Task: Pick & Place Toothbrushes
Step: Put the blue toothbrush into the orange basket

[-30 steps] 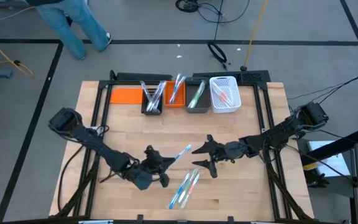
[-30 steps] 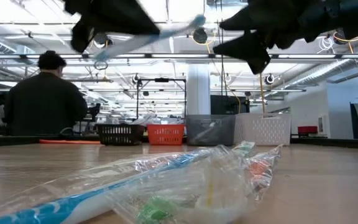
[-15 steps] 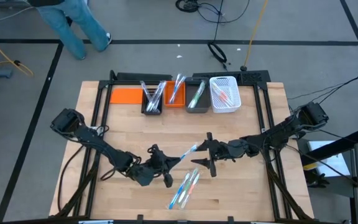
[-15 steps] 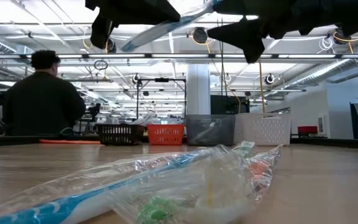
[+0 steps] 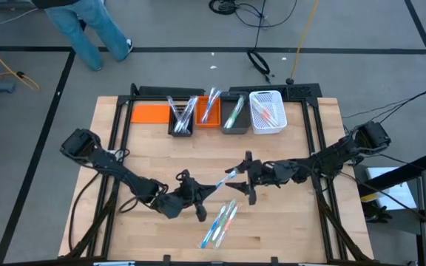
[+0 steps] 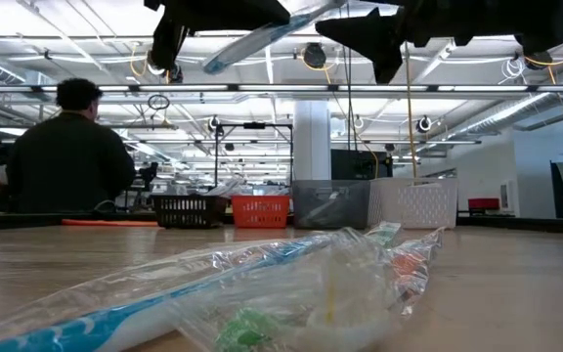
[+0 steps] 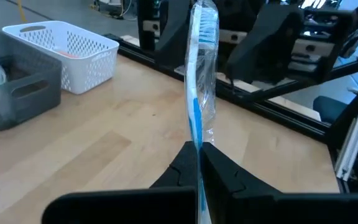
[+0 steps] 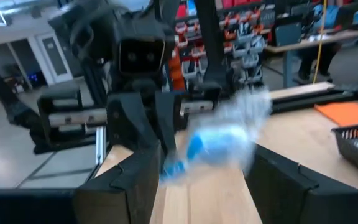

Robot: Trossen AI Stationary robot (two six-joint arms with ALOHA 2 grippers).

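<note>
Above the middle of the tabletop [image 5: 287, 229], the left end effector [image 5: 196, 193] is pinching one end of a wrapped blue toothbrush [image 5: 222, 179], whose other end reaches between the spread fingers of the right end effector [image 5: 247, 176]. A small pile of wrapped toothbrushes [image 5: 220, 224] lies on the wood near the front edge. More toothbrushes stand in the black bin [image 5: 180, 127], orange bin [image 5: 210, 122], grey bin [image 5: 232, 126] and white basket [image 5: 268, 127] along the back edge.

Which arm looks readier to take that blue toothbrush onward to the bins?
Likely the right: its open end effector straddles the free end of the blue toothbrush, and sits nearer the bins than the left end effector holding it.
</note>
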